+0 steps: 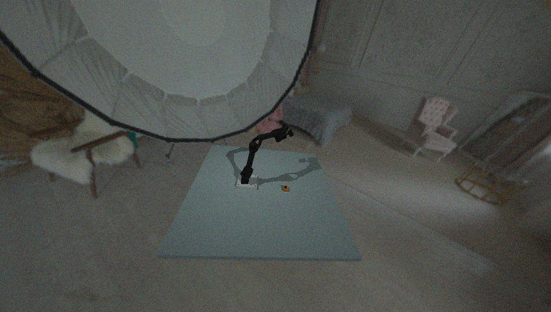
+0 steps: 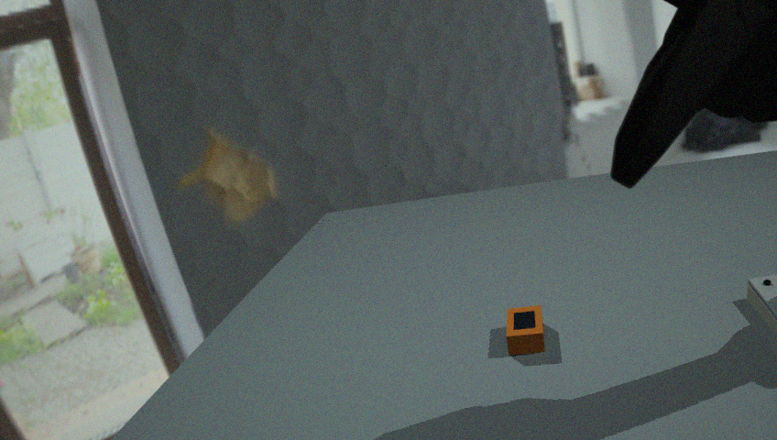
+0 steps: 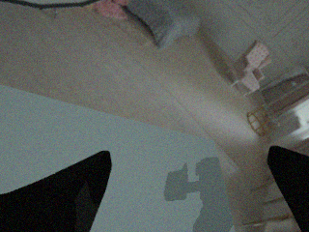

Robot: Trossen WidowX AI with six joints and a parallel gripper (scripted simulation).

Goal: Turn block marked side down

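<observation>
An orange block [image 1: 285, 188] [image 2: 525, 343] rests on the table [image 1: 255, 227] [image 2: 414, 261], with a dark square mark on its top face. My gripper [image 3: 191, 158] is open and empty. In the top view it is high above the table, up and behind the block. In the exterior view only part of it shows at the upper right, with one dark finger pointing down. The block is not in the wrist view, which shows part of the table and the floor past its edge.
The arm's pale base plate [image 1: 247, 186] [image 2: 764, 291] is bolted to the table, to the left of the block in the top view. The arm's shadow falls across the table near the block. The table's far edge shows in the wrist view.
</observation>
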